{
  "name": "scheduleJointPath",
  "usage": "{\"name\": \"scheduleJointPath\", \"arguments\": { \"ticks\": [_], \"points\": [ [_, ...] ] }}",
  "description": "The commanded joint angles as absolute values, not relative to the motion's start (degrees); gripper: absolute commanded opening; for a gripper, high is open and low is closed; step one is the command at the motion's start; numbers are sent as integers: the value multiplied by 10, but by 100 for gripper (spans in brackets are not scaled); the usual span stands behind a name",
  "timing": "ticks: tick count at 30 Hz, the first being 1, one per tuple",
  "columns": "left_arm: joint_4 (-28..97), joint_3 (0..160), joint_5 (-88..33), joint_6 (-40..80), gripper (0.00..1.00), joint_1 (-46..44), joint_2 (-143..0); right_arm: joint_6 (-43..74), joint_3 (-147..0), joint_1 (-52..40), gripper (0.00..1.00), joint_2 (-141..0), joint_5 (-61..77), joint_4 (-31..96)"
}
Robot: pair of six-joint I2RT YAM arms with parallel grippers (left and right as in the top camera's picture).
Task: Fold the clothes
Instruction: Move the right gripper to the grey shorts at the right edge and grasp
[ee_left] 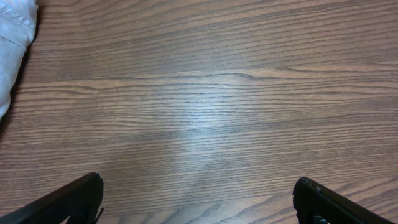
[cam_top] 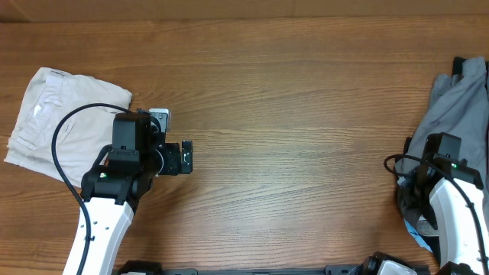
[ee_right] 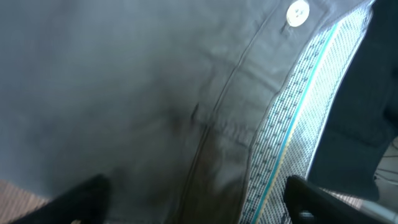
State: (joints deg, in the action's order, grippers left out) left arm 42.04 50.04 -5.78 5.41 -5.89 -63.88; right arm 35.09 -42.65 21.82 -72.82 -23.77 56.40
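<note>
Grey shorts (cam_top: 457, 99) bunched at table (cam_top: 306, 92) right edge, waistband (ee_right: 292, 124) lining showing. Right gripper (ee_right: 194, 186) low over them, jaws wide astride fabric, nothing pinched: likely seeking hold to drag heap centre. Left gripper (ee_left: 198, 183) fully spread, empty, over bare wood near cream shorts (cam_top: 53, 114)

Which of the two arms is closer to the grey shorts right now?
Right. The right gripper is directly over the grey shorts; the left gripper is far across the table, over bare wood by the cream shorts.
</note>
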Motion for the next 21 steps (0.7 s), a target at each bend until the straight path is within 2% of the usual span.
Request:
{"name": "scheduleJointPath", "arguments": {
  "ticks": [1, 3, 5, 8, 11, 13, 21],
  "points": [
    [419, 516, -60, 53, 100, -55, -639, 358, -423, 222, 68, -727, -222, 561],
    [420, 516, -60, 53, 100, -55, -639, 358, -423, 222, 54, -727, -217, 561],
    [420, 516, -60, 53, 100, -55, -639, 359, -423, 222, 46, -727, -206, 568],
    [419, 516, -60, 53, 100, -55, -639, 359, -423, 222, 45, -727, -186, 576],
    [419, 516, -60, 53, 100, -55, -639, 359, -423, 222, 57, -727, -169, 585],
    [419, 516, -60, 53, 100, -55, -639, 359, -423, 222, 68, -727, -157, 590],
    [417, 516, -60, 53, 100, -55, -639, 363, -423, 222, 69, -727, -146, 604]
  ]
}}
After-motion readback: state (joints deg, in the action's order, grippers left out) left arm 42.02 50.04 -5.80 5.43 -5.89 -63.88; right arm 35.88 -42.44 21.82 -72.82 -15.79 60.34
